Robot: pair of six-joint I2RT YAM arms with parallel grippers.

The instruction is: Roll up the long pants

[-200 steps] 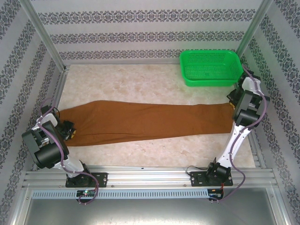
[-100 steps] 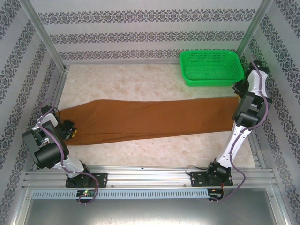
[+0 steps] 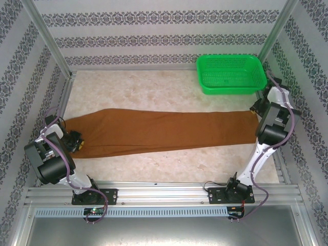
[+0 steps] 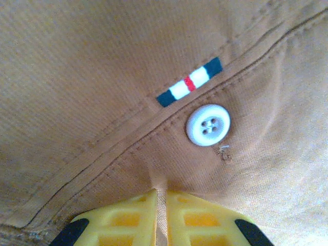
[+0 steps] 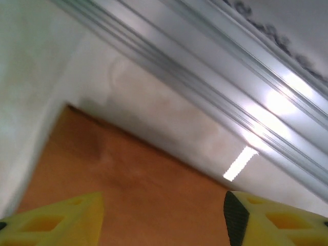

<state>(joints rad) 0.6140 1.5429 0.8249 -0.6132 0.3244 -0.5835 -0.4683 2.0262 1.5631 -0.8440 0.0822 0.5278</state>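
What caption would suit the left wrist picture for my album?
Left tool pinching the long pants near a white button and striped tag.

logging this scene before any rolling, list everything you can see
long pants: one, rust-brown, laid flat across the table from left to right
button: one, pale, on the pants near the left fingers
striped tab: one, dark, white and red, sewn next to the button
basket: one, green, far right corner
table: one, pale marbled
frame rails: several, silver, along the table edges
left gripper: yellow fingers, shut on the pants' left end
right gripper: yellow fingers, open over the pants' right end
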